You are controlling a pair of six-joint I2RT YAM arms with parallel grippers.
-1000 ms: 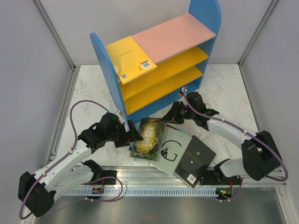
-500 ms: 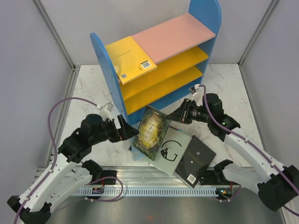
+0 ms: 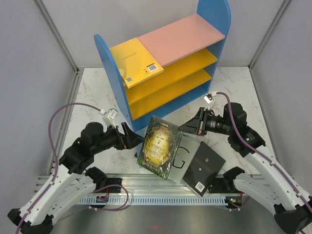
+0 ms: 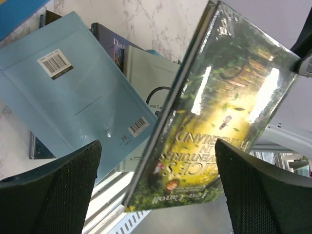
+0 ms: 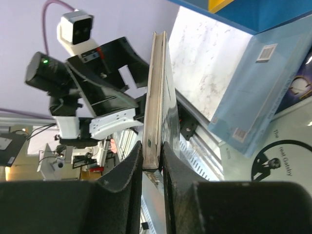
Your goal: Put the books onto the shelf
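Top external view: green book [image 3: 159,146] is held tilted above the pile, pinched at its upper right edge by the right end effector [image 3: 187,127]. In the right wrist view both fingers [image 5: 127,190] are seen clamped on the book's edge. Left end effector [image 3: 132,140] is spread wide, just beside the book's left edge; contact cannot be told. Grey G book [image 3: 186,157] and black book [image 3: 205,168] are seen overlapped on the worktop [image 3: 97,97]. Yellow book [image 3: 135,61] is laid flat on the shelf [image 3: 183,36] top, left end.

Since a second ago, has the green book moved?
Yes. The green book, pinched by the right gripper, has risen and shifted right, now covering part of the grey G book.
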